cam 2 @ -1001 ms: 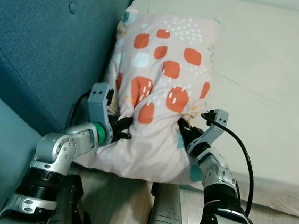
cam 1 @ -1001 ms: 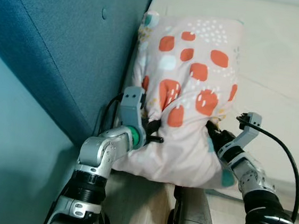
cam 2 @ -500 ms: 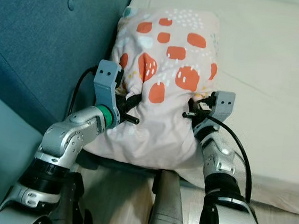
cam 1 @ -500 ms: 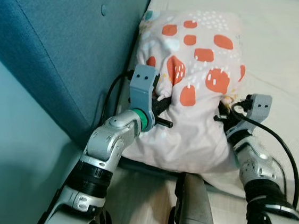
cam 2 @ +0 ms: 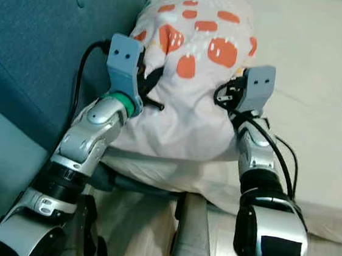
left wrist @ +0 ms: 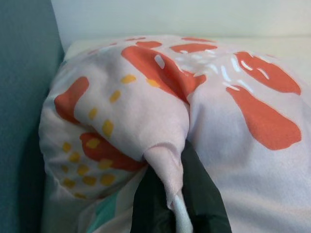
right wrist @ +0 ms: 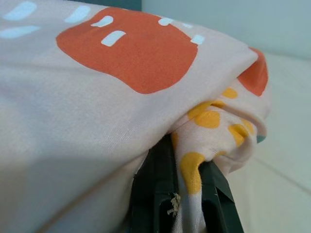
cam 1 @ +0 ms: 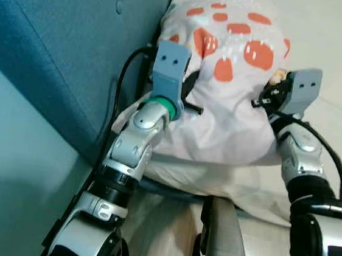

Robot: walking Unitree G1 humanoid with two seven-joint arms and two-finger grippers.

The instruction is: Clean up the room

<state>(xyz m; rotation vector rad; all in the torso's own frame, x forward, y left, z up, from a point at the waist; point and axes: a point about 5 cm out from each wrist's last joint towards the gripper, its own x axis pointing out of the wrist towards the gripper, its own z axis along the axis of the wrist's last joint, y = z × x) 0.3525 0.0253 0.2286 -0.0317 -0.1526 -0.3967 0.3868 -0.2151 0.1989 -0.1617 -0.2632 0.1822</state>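
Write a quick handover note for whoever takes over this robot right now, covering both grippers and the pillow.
Left gripper: shut on a fold of the pillow, on its side nearest the blue headboard.
Right gripper: shut on the pillow's opposite edge.
Pillow: held between both arms over the cream mattress, beside the headboard.
Done: pillow gripped on both sides.
Left: set it down at the bed's head, then release.

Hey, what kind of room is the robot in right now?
Probably a bedroom: a patterned pillow is held over a cream mattress, beside a padded blue headboard. It might also be a sofa corner.
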